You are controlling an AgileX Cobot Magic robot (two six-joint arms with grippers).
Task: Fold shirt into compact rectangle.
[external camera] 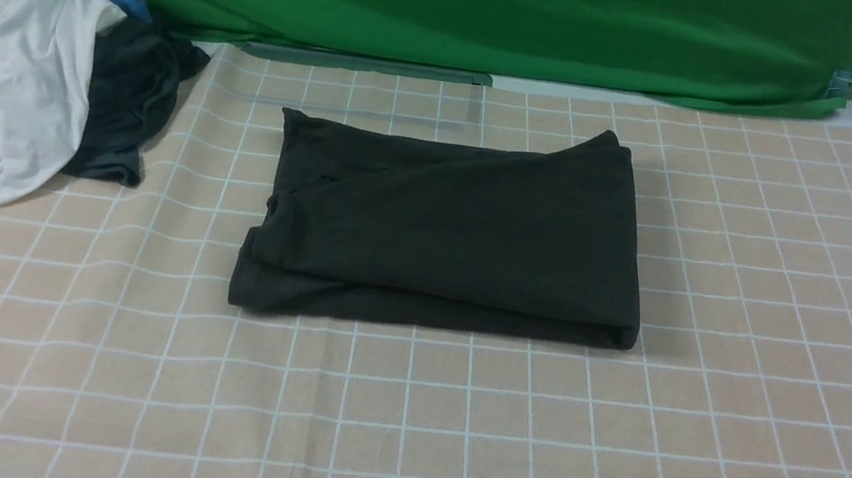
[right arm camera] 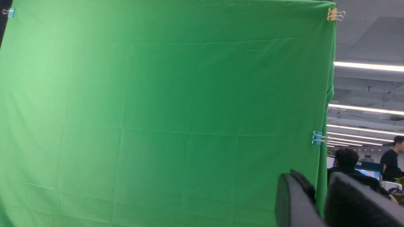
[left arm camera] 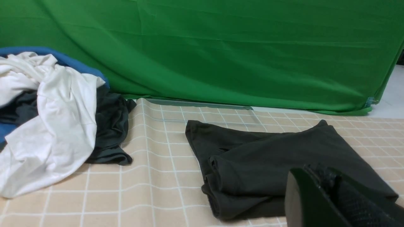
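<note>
A black cotton shirt (external camera: pixel 452 234) lies folded into a rough rectangle near the middle of the table (external camera: pixel 747 384). Its matte, soft cloth is stacked in several layers. The long axis runs left to right across the front view. The near edge is a thick, rounded fold, and the right near corner is a smooth, rounded bulge. The left end shows the loose stepped edges of the layers. A diagonal fold line crosses the top from the left side up to the far right corner, which rises in a small peak. No print or label shows.

The table is covered with a beige cloth marked by a grid of thin white lines, slightly wrinkled.

At the far left of the table, well apart from the shirt, sits a crumpled pile of clothes (external camera: pixel 15 81): white fabric on top, with blue and dark grey cloth beneath. A smooth green backdrop (external camera: pixel 459 2) hangs behind the table.

The left gripper (left arm camera: pixel 328 201), dark and textured, hovers off to the left of the shirt with its jaws pressed together on nothing. The right gripper (right arm camera: pixel 318 201) points at the backdrop, its dark jaws slightly apart and empty.
</note>
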